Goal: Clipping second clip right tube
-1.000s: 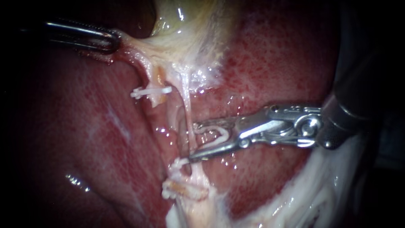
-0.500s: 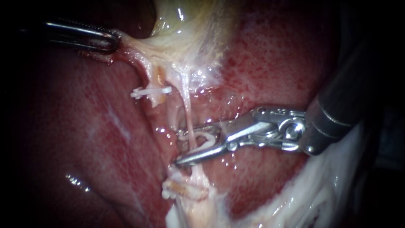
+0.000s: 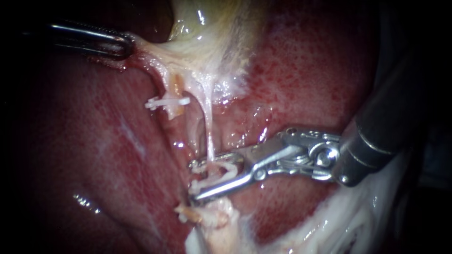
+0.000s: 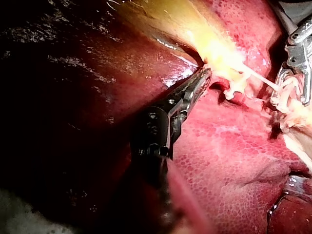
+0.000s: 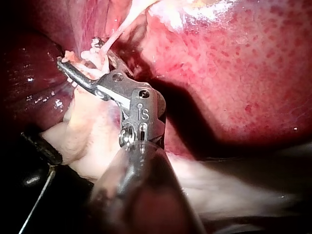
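In the endoscope view my right instrument (image 3: 194,182) comes in from the right. Its jaws stand apart and hold a white clip (image 3: 225,170) between them. The thin pale right tube (image 3: 208,134) runs down into the gap between the jaws. A white clip piece (image 3: 181,217) sits on the tissue just below them. The left tube carries another white clip (image 3: 167,102). My left instrument (image 3: 126,45) is shut on the gallbladder's pale edge (image 3: 155,51) and pulls it taut. The right wrist view shows the right instrument's jaws (image 5: 79,57) astride the tube (image 5: 117,33), with the clip (image 5: 96,58) between them.
Red liver (image 3: 108,141) lies all around. The yellowish gallbladder (image 3: 212,28) is at the top. White fatty tissue (image 3: 348,216) lies under the right shaft. In the left wrist view my left instrument (image 4: 204,74) grips pale tissue, and the right instrument's jaws (image 4: 295,73) are beyond it.
My right instrument has moved left and lower along the right tube. Its jaws now straddle the tube just above the lower clip. The left instrument has stayed still.
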Controlling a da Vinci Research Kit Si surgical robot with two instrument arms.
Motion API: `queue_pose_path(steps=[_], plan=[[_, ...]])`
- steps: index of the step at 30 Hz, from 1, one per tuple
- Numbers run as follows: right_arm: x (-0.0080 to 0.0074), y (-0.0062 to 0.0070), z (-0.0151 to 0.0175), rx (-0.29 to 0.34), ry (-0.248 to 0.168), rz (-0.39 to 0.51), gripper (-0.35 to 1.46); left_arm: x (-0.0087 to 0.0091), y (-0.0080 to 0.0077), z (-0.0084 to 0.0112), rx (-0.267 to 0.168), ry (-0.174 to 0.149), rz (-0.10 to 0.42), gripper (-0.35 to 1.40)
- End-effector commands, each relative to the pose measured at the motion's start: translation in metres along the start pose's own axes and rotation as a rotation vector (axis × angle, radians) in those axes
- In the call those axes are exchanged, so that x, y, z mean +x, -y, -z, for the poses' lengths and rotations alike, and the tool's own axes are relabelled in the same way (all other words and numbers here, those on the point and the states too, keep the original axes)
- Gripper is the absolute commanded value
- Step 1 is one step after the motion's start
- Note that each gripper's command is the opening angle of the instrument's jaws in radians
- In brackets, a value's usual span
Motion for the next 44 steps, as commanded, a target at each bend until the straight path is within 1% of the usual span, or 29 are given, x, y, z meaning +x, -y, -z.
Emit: queue_pose_path(steps=[1,5,9,13,16,19,21,24,26,29,44], plan=[[0.0000,-0.0001,0.0001,-0.001,0.001,0.000,0.48,0.0000,0.0000,0.0000,0.000,0.000,0.000,-0.35],[-0.0002,-0.0002,0.0005,0.000,0.001,-0.006,0.44,0.0000,0.0000,0.0000,0.000,0.000,0.000,-0.35],[-0.0003,-0.0003,0.0011,0.004,-0.001,-0.012,0.32,0.0000,0.0001,0.0000,0.000,0.000,0.000,-0.35],[0.0000,-0.0002,0.0015,0.007,-0.002,-0.019,0.24,0.0000,0.0001,0.0000,0.000,0.000,0.000,-0.35],[0.0003,-0.0001,0.0018,0.009,-0.003,-0.021,0.14,0.0000,0.0001,-0.0001,0.000,0.000,0.000,-0.35],[0.0004,0.0001,0.0021,0.016,0.000,-0.028,-0.02,0.0000,0.0001,-0.0001,0.000,0.000,0.000,-0.35],[0.0004,0.0002,0.0022,0.029,0.002,-0.040,-0.21,0.0000,0.0001,-0.0001,0.000,0.000,0.000,-0.35],[0.0004,0.0002,0.0023,0.044,0.009,-0.066,-0.35,0.0000,0.0001,-0.0001,0.000,0.000,0.000,-0.35],[0.0004,0.0003,0.0022,0.056,0.016,-0.081,-0.35,0.0000,0.0001,-0.0001,0.000,0.000,0.000,-0.35],[0.0004,0.0004,0.0023,0.056,0.014,-0.106,-0.35,0.0000,0.0001,-0.0001,0.000,0.000,0.000,-0.35],[0.0003,0.0003,0.0024,0.057,0.015,-0.106,-0.35,0.0000,0.0003,-0.0001,0.000,0.000,0.001,-0.35]])
